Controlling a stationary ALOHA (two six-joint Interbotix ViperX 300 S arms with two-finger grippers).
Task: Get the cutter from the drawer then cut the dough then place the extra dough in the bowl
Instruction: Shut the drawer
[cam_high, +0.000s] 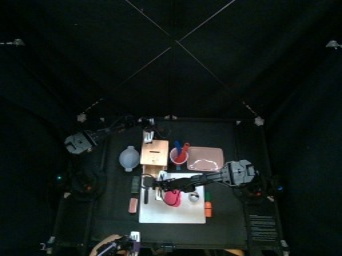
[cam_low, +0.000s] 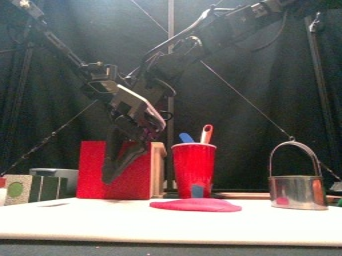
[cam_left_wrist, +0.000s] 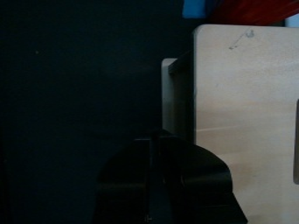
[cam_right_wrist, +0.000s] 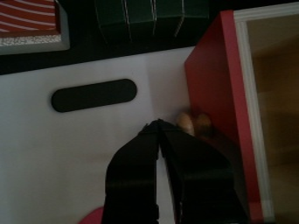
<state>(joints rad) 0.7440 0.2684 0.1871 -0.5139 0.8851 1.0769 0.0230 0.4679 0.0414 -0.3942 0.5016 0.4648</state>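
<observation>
R fingers (cam_right_wrist: 156, 131) pinched shut, holding nothing, tips just beside the knob on the red drawer front (cam_right_wrist: 216, 87), over the white board (cam_right_wrist: 117, 131). L fingers (cam_left_wrist: 152, 147) also shut & empty, by the wooden box (cam_left_wrist: 239, 96) edge. Cutter (cam_low: 297, 180) stands upright on the board, right of the dough (cam_low: 197, 205), not touching it.

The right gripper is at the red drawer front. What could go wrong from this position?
1. The right gripper has its jaws shut beside the small knob, not around it, so it may slide off the red drawer front.
2. The red cup with its knives stands close beside the box; a shove could tip it.
3. The dough lies near that gripper and might be smeared.
</observation>
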